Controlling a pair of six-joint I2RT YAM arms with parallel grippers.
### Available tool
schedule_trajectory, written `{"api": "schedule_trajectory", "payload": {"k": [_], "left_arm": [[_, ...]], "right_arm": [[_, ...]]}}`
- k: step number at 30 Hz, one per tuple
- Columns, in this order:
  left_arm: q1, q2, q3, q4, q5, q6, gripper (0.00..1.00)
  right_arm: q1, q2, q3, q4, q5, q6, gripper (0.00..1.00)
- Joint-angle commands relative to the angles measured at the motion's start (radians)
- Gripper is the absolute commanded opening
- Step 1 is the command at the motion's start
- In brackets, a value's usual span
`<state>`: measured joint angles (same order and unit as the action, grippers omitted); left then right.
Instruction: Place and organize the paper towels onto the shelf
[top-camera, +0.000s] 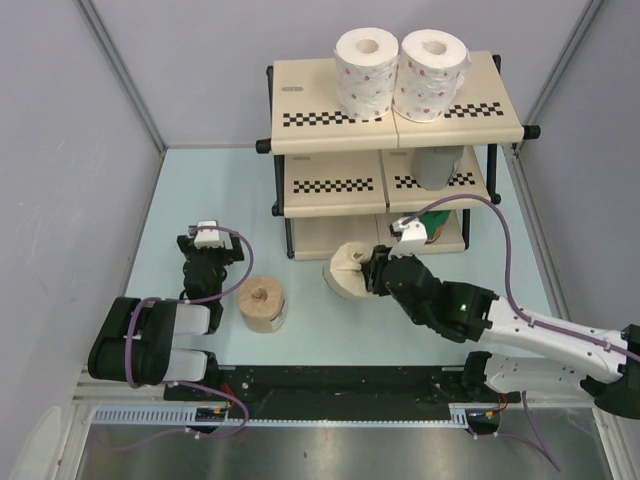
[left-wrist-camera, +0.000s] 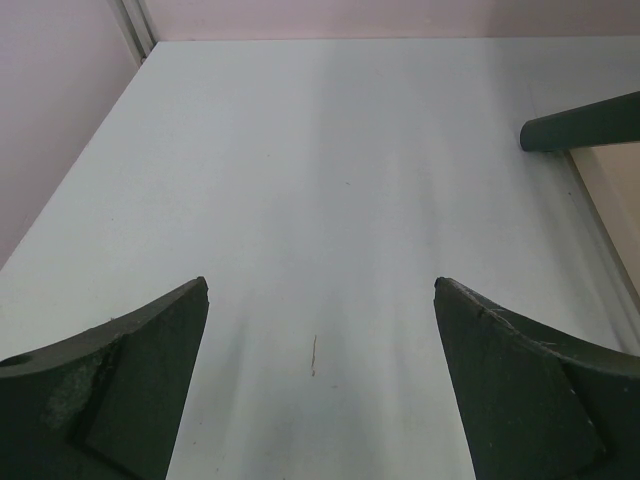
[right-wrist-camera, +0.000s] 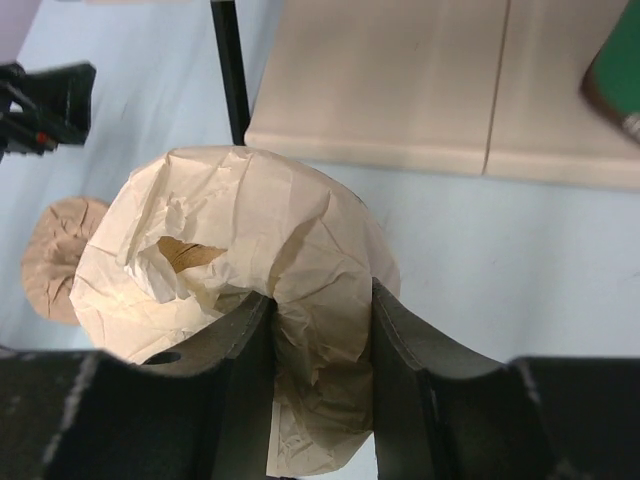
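Our right gripper is clenched on the cream roll. Its two fingers bite into the soft, crumpled wall beside the centre hole, and paper bulges up between them. The roll sits tilted just in front of the shelf, near the lowest tier. To do this step well, we judge that the grip should stay firm without crushing further. The roll should then travel level into a free bay, clear of the black frame post, and be set flat before the jaws part. The middle tier's left half and the lowest tier's left half both look unoccupied. Further out, the green roll lies on the lowest tier's right side and the grey roll on the middle tier's right. The two white dotted rolls stand side by side on top. The tan-brown roll waits on the table near our left gripper, which hangs spread wide and holds nothing. We cannot tell whether the cream roll's underside touches the table. The overhanging tiers hide the depth of the lower bays, and the green roll is cut off at the frame's edge.
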<state>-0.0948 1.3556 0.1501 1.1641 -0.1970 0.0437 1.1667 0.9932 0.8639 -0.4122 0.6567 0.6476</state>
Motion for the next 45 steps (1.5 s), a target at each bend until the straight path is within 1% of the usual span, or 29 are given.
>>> {"api": "schedule_trajectory", "payload": {"k": [1,5,10,14,18,20,21,25,37,45], "left_arm": [[0.004,-0.015,0.012,0.037,0.021,-0.005,1.0],[0.004,-0.015,0.012,0.039,0.021,-0.007,1.0],[0.006,-0.015,0.012,0.037,0.021,-0.005,1.0],[0.004,-0.013,0.012,0.039,0.021,-0.005,1.0],[0.004,-0.015,0.012,0.037,0.021,-0.007,1.0],[0.004,-0.015,0.012,0.037,0.021,-0.007,1.0],[0.004,-0.015,0.012,0.037,0.021,-0.008,1.0],[0.004,-0.015,0.012,0.037,0.021,-0.007,1.0],[0.004,-0.013,0.012,0.039,0.021,-0.007,1.0],[0.004,-0.013,0.012,0.039,0.021,-0.007,1.0]], "right_arm": [[-0.027,-0.065,0.099,0.11,0.142,-0.141,0.29],[-0.056,-0.099,0.132,0.185,0.172,-0.209,0.29],[-0.087,-0.094,0.161,0.279,0.207,-0.279,0.29],[-0.128,-0.053,0.194,0.343,0.215,-0.336,0.28],[-0.206,-0.008,0.231,0.371,0.17,-0.341,0.28],[-0.217,0.002,0.234,0.401,0.161,-0.356,0.28],[-0.22,0.018,0.236,0.442,0.162,-0.377,0.28],[-0.249,0.053,0.248,0.498,0.164,-0.41,0.28],[-0.272,0.148,0.25,0.63,0.121,-0.447,0.28],[-0.283,0.226,0.248,0.704,0.127,-0.471,0.28]]}}
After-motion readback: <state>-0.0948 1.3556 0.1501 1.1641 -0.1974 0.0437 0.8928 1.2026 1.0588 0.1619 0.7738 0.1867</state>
